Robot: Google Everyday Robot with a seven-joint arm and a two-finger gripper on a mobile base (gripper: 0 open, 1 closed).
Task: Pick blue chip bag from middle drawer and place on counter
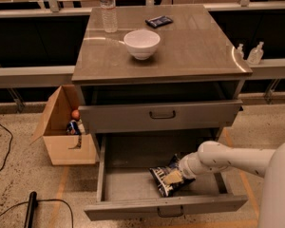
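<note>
The blue chip bag [164, 179] is a crinkled dark navy bag lying on the floor of the open middle drawer [128, 186], right of centre. My gripper [179, 173] reaches in from the right at the end of the white arm [228, 159] and is down on the bag's right side, touching it. The bag rests on the drawer floor. The counter [190, 49] is the glossy grey-brown cabinet top above.
On the counter stand a white bowl [141, 43], a water bottle [108, 8] and a small flat dark blue packet [158, 21]. The upper drawer front [161, 114] is partly open. A cardboard box [61, 129] sits on the floor at left. Two pump bottles [254, 54] stand at right.
</note>
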